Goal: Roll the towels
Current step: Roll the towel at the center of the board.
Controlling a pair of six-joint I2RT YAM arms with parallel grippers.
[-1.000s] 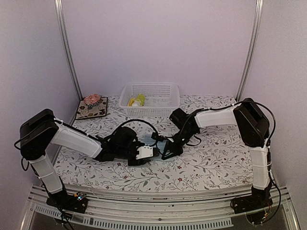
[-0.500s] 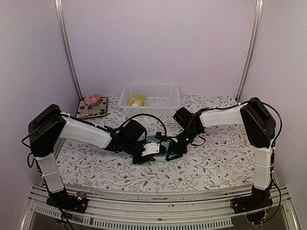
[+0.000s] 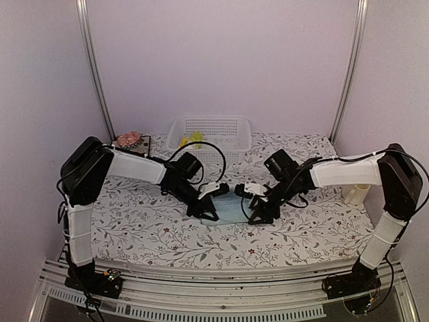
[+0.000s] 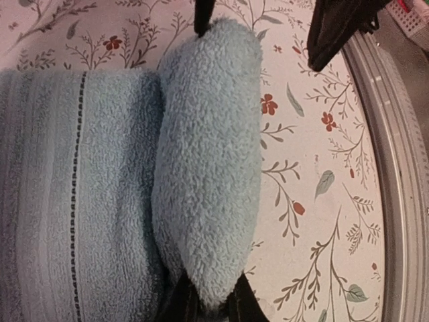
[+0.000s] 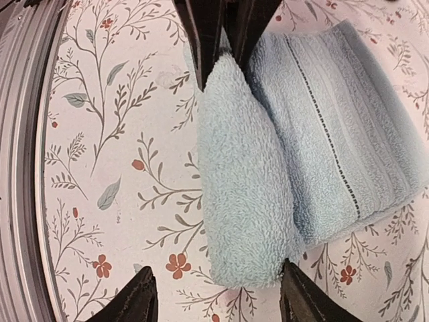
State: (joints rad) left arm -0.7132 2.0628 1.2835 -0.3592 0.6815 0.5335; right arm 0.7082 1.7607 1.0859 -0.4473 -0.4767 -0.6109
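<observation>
Mid-table, between both grippers: light blue towel [image 3: 231, 211], near edge rolled into a fat tube, the rest flat behind it with a dotted stripe across. Clamped at the roll's left end by left gripper [image 3: 204, 211], fingers pinched tight on the terry. Flanked at the roll's right end by right gripper [image 3: 258, 213], fingers spread wide to either side, grasping nothing. Underneath, floral tablecloth [image 3: 301, 235]; along the near edge, metal rail [image 3: 221, 288]. Further back, white mesh basket [image 3: 228, 155] holding bunched yellow-green towel [image 3: 192, 139], left arm's cable looping across its front. Left of that, dark floral mat [image 3: 137, 155] with pinkish round thing [image 3: 129, 139] on top. Far right, beside right arm, pale cup-like object [image 3: 355, 194], too small to name.
</observation>
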